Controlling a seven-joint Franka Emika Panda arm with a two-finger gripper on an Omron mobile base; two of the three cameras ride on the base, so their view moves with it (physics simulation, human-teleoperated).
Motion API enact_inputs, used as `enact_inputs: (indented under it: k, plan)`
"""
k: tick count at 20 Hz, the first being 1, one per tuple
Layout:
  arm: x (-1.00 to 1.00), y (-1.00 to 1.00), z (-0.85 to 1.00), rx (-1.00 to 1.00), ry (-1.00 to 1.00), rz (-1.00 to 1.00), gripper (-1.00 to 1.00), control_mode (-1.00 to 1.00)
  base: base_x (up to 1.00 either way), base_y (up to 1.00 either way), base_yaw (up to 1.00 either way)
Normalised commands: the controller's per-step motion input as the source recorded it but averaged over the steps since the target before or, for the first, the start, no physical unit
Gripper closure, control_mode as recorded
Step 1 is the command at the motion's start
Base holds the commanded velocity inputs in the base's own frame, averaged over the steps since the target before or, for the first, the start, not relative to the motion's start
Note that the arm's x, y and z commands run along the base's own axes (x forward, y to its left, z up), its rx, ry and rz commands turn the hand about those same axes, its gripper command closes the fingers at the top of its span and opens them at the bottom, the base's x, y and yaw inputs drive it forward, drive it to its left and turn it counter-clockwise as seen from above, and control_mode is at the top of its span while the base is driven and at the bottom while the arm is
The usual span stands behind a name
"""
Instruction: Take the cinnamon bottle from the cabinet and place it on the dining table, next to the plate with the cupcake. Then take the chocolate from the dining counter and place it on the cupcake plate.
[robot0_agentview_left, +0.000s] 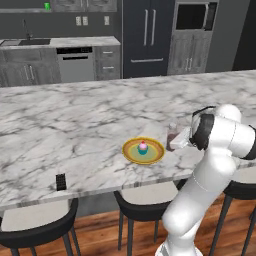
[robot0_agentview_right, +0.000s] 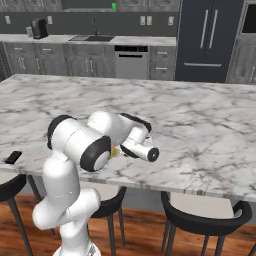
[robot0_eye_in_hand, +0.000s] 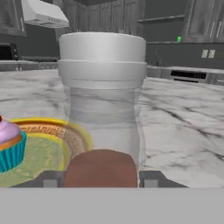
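The cinnamon bottle (robot0_eye_in_hand: 103, 109), clear with a pale grey cap and reddish-brown contents, stands upright between my gripper's (robot0_eye_in_hand: 100, 179) two fingertips (robot0_eye_in_hand: 50, 180), which press against its lower sides. In the left base view the cinnamon bottle (robot0_agentview_left: 172, 134) is just right of the yellow plate (robot0_agentview_left: 130, 152) with the pink cupcake (robot0_agentview_left: 143, 147), on the marble dining table (robot0_agentview_left: 75, 125). My gripper (robot0_agentview_left: 176, 143) reaches it from the right. The plate (robot0_eye_in_hand: 57, 131) and cupcake (robot0_eye_in_hand: 9, 144) lie close on the left in the hand view. The dark chocolate (robot0_agentview_left: 61, 181) lies near the table's front edge, far to the left.
Black stools (robot0_agentview_left: 37, 227) stand under the table's near edge. In the right base view my white arm (robot0_agentview_right: 100, 137) covers the plate area, and the chocolate (robot0_agentview_right: 13, 157) sits at the left edge. Kitchen counters and a dishwasher (robot0_agentview_left: 76, 64) line the far wall.
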Motion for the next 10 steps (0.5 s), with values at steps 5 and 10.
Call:
enact_inputs:
  k: [5,10]
  plan:
    - [0.21,-0.28,-0.35,0.08,0.0,0.0,1.0,-1.0,0.0,0.0,0.0]
    - [0.2,-0.08,-0.14,0.03,0.0,0.0,1.0,-1.0,0.0,0.0,0.0]
